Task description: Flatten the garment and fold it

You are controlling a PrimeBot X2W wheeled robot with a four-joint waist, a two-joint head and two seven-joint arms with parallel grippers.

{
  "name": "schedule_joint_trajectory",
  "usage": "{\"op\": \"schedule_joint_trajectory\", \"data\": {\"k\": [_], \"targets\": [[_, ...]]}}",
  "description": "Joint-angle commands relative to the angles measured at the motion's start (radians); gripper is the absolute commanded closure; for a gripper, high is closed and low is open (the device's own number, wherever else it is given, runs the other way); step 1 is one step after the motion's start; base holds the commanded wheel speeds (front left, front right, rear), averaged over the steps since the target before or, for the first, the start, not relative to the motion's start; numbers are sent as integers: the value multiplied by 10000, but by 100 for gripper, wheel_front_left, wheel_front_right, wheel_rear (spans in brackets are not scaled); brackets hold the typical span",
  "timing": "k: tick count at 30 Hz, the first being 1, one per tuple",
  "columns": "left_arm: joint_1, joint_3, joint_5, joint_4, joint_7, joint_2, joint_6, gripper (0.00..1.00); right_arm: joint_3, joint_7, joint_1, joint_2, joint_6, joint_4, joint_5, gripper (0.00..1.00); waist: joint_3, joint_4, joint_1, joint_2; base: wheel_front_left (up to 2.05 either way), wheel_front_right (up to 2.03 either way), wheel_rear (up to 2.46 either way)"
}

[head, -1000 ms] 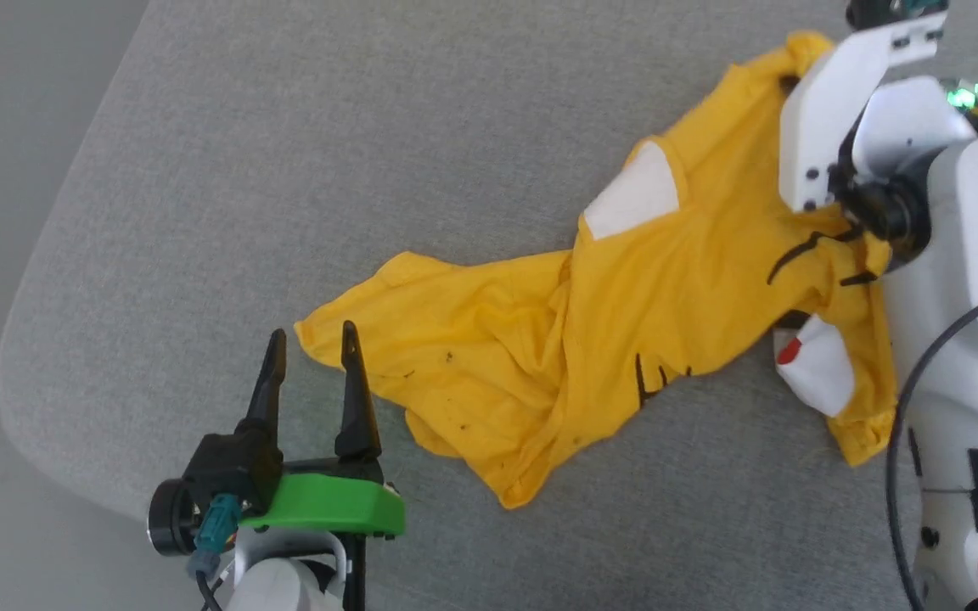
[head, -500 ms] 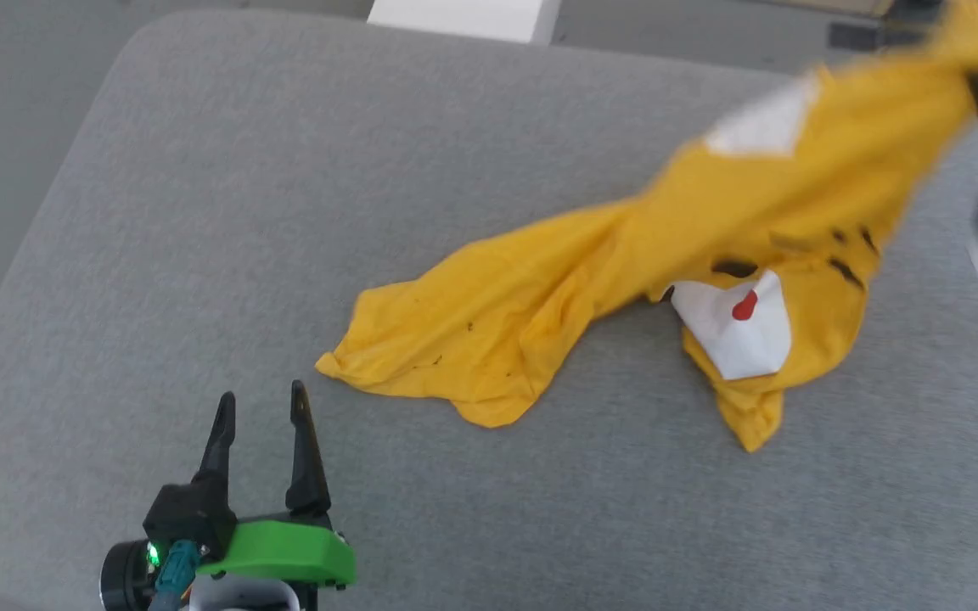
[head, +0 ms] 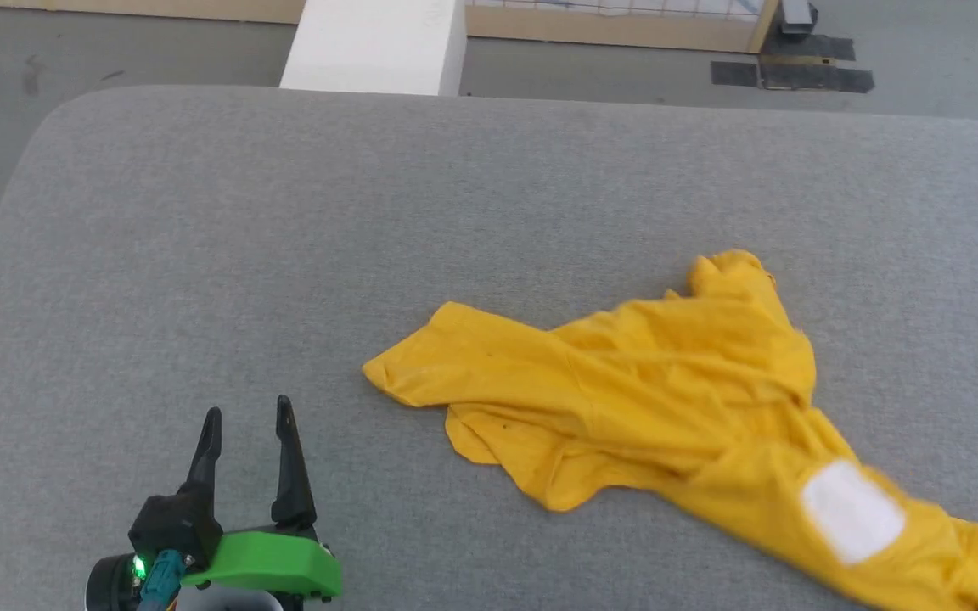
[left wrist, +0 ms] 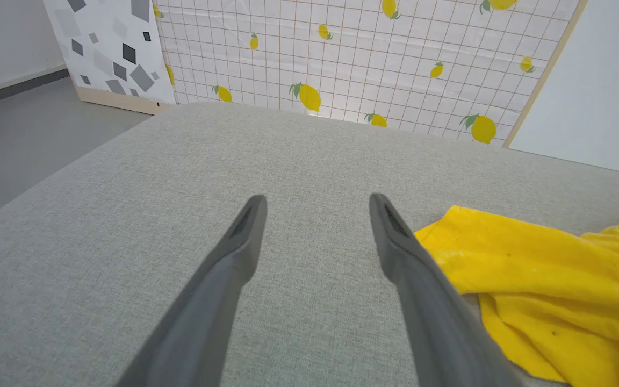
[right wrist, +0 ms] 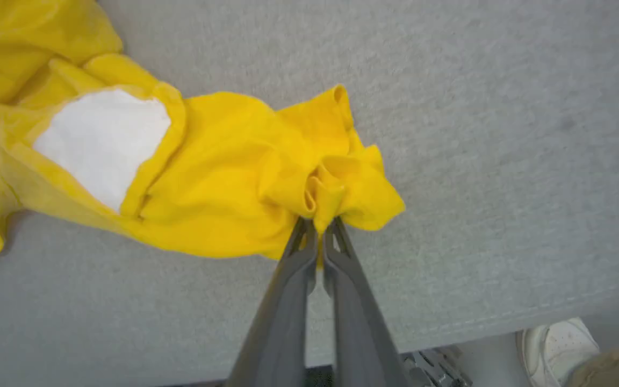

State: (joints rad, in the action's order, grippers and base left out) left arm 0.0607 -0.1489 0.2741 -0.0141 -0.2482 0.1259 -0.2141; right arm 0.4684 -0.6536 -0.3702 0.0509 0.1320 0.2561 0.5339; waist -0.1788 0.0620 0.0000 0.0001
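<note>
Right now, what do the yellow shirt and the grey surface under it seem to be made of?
The garment looks like thin, matte knit fabric, probably cotton jersey: it lies in soft wrinkles and bunches where the right gripper pinches it. Its white patch looks printed on, flat. The grey surface looks like woven upholstery cloth, matte with a fine grain.

The garment (head: 667, 399) lies on the table (head: 285, 255), on its right half. The left gripper (head: 249, 407) is over the table, left of the garment, near its tip but apart. The right gripper (right wrist: 319, 223) is at the garment's right end, with a bunch of cloth between its fingers. Behind the table a block (head: 374, 42) stands on the floor (head: 115, 51). A shoe (right wrist: 556, 338) is just past the table's edge.
</note>
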Motion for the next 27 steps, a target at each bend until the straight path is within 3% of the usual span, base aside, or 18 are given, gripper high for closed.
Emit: {"op": "schedule_joint_trajectory", "data": {"k": [1, 2, 3, 8, 12, 15, 21, 27], "targets": [[43, 8, 39, -10, -8, 58, -39, 0, -255, 340, 47, -4, -13, -274, 63, 81, -20, -75, 0, -1, 0, 0, 0], [26, 1, 44, -2, -1, 61, -42, 0, -447, 604, 30, -4, -13, -494, -4, 24, -23, -86, 0, -1, 0, 0, 0], [9, -9, 47, 7, 7, 62, -44, 0, -582, 798, 85, -4, -13, -575, -112, 0, -24, -89, 0, -1, 0, 0, 0], [-75, -76, 54, 52, 40, 68, -49, 0, -956, 1098, 1039, -5, -13, 189, -491, 0, -19, 8, 0, -1, 0, 0, 0], [-117, -94, 67, 25, 25, 63, -61, 0, -1185, 387, 2397, 6, -13, 1694, -1077, 0, -132, 153, 0, -1, 0, 0, 0], [-214, -148, 37, 16, 6, 50, -55, 0, -1585, -396, 3857, 431, -13, 2080, -1630, 0, -356, 318, 0, -1, 0, 0, 0], [-599, -334, 5, 82, -31, -70, -4, 0, -2788, -1824, 6239, 1014, -13, 503, -2348, 0, -993, 773, 0, -1, 0, 0, 0], [-926, -486, 14, 259, -71, -187, 76, 0, -3555, -2964, 7301, 1398, -13, -1823, -3149, 0, -1492, 1239, 0, -1, 0, 0, 0]]}}
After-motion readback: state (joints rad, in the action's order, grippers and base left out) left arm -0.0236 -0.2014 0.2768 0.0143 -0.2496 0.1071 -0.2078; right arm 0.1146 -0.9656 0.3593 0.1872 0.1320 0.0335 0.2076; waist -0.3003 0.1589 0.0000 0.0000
